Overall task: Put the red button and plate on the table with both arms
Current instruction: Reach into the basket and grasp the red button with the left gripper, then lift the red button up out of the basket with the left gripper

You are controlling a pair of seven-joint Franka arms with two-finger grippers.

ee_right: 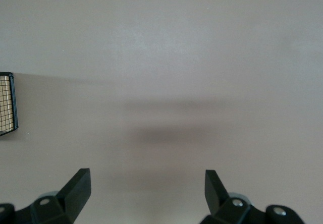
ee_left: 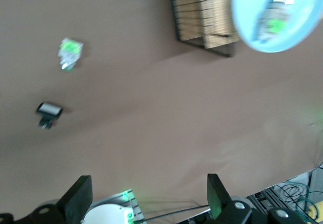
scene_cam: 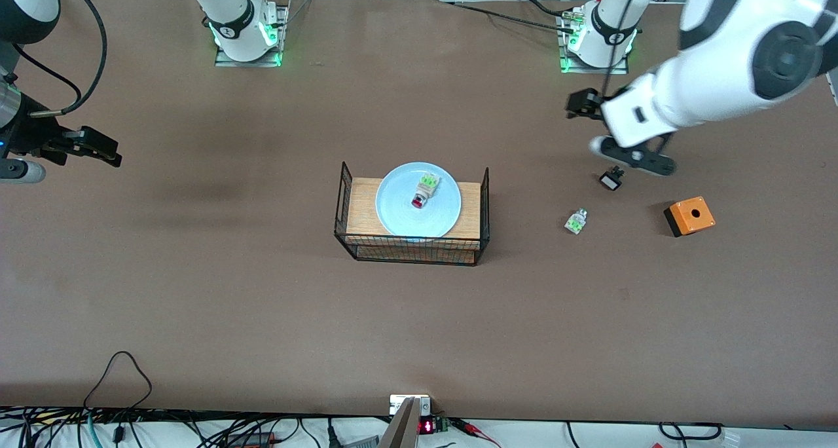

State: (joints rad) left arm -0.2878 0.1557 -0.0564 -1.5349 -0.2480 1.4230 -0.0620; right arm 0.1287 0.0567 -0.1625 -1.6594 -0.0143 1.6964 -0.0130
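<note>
Both grippers' fingers apart, left gripper (scene_cam: 625, 153), right gripper (scene_cam: 98, 148), red button (scene_cam: 419, 201) on plate (scene_cam: 399, 212)

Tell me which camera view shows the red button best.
The front view: the red button lies in plain sight on the plate, red cap toward the camera. The left wrist view catches it blurred at the picture's edge. The right wrist view shows only table and a rack corner.
</note>
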